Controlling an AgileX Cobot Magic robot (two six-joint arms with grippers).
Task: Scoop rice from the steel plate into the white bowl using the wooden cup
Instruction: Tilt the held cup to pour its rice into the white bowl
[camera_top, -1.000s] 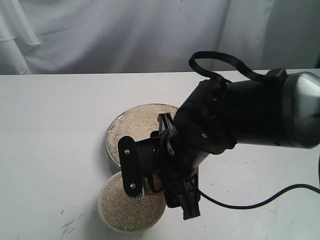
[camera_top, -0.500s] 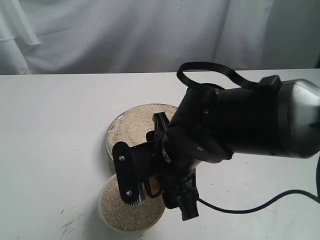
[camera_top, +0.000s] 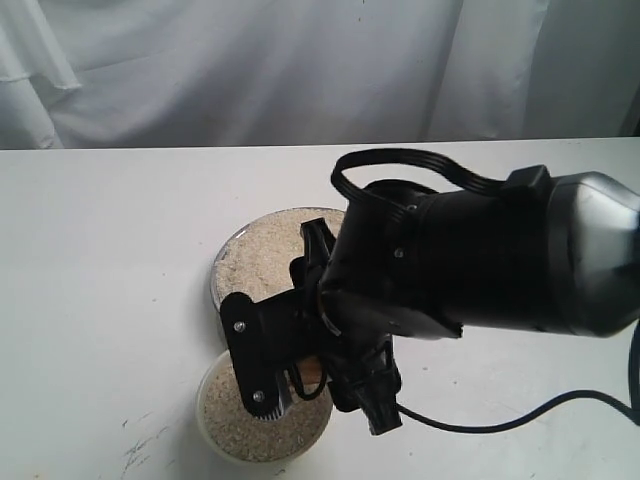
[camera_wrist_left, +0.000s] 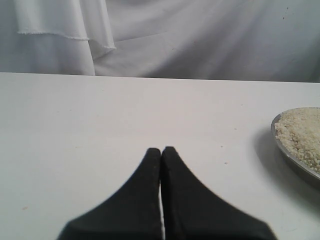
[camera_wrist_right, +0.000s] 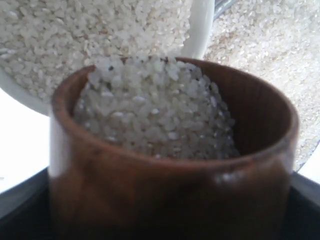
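Hanging over the near side of the desk (camera_top: 100, 300) in the exterior view, the right fingers (camera_top: 250, 350) are clamped on the wooden cup (camera_top: 312, 373), of which only a sliver of reddish wood shows between them. The cup sits above the white bowl (camera_top: 212, 438), over the edge that faces the steel plate (camera_top: 216, 285). Bowl and plate lie just beside each other, the plate farther back. Both hold rice (camera_top: 270, 248). The left arm is out of this view, so the right arm is the one on the job.

From the left wrist view, the left fingers (camera_wrist_left: 145, 200) are pressed together on nothing and well above the bare desk. The plate's rim (camera_wrist_left: 295, 167) and some rice only just enter the picture, well apart from them.

The right wrist view shows what matters. The cup (camera_wrist_right: 170, 200) is full, its grains (camera_wrist_right: 155, 115) heaped toward the far lip. Just beyond that lip comes the bowl's thick rim (camera_wrist_right: 202, 30), with the bowl's own rice (camera_wrist_right: 75, 30) past it. The plate's rice (camera_wrist_right: 265, 50) lies off to one side (close enough to catch a stray spill). So the bowl lies straight ahead of the cup's mouth. I judge the pour needs the cup tipped farther forward along that line, with the lip held inside the rim.
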